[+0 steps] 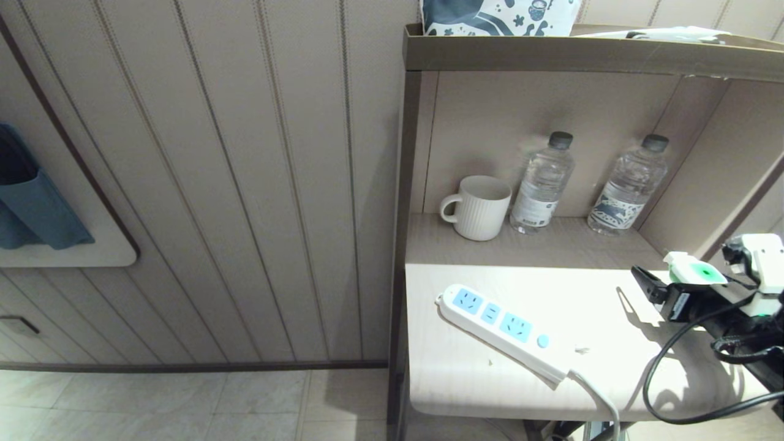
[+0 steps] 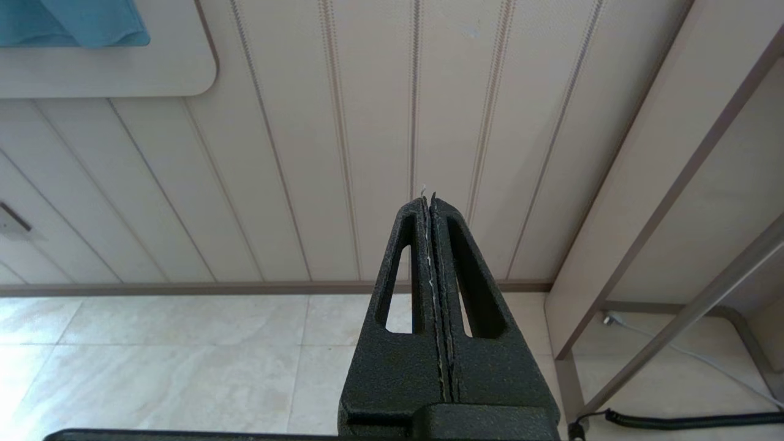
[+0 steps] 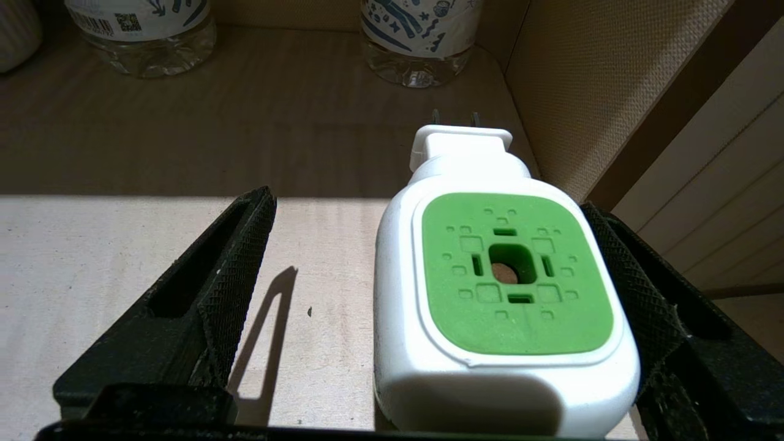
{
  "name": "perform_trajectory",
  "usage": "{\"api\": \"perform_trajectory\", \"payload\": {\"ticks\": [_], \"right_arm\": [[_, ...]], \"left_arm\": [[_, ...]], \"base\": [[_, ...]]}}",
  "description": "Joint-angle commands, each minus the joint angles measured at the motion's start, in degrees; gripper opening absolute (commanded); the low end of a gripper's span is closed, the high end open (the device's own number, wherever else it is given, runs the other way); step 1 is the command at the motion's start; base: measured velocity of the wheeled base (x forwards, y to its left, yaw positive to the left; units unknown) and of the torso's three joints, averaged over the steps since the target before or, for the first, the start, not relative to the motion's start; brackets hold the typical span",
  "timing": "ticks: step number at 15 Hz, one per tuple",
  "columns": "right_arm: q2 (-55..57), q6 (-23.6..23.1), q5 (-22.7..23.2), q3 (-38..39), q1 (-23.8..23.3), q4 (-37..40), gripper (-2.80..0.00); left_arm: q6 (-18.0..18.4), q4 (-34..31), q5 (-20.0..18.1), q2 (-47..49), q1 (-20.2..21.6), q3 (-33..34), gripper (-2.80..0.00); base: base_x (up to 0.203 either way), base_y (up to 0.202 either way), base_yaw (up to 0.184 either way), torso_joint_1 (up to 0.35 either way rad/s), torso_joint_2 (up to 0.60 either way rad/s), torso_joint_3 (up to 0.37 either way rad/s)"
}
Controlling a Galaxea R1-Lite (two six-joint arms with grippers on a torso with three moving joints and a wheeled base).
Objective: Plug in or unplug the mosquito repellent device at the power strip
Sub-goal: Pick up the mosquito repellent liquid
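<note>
1. Lying inside the right pincer point(image 3: 429, 294), whose jaws were spread wide, the mosquito repellent device point(image 3: 502, 306) touched only one finger point(image 3: 637, 306); its prongs showed solely in that wrist view.
2. The power strip point(image 1: 499, 327) lay unplugged-into on the table point(image 1: 588, 306), visible only from the head.
3. The left pincer point(image 2: 432, 202) was pressed closed well above the floor.
4. Bottle labels were unreadable.

Colours on the bedside shelf

The mosquito repellent device point(image 3: 508, 294) was white with a green face; the power strip point(image 1: 499, 324) white with light-blue sockets; the mug point(image 1: 481, 207) was white and ribbed; the wall panels point(image 1: 245, 184) beige-striped.
</note>
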State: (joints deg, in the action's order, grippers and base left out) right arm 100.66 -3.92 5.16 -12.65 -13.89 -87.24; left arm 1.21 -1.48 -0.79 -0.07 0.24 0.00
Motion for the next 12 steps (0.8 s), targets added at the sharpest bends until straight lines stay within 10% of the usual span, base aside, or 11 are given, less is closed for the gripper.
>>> {"api": "perform_trajectory", "payload": {"ticks": [1, 12], "right_arm": [[-0.18, 0.31, 0.11, 0.17, -0.18, -2.72, 0.00], [-0.02, 2.34, 0.28, -1.24, -0.18, -2.59, 0.00]], "left_arm": [[0.02, -0.02, 0.00, 0.07, 0.02, 0.00, -2.80], [0.02, -0.02, 0.00, 0.07, 0.02, 0.00, -2.80]], "base": [[0.000, 0.000, 0.000, 0.000, 0.00, 0.000], [0.000, 0.000, 0.000, 0.000, 0.00, 0.000]]}}
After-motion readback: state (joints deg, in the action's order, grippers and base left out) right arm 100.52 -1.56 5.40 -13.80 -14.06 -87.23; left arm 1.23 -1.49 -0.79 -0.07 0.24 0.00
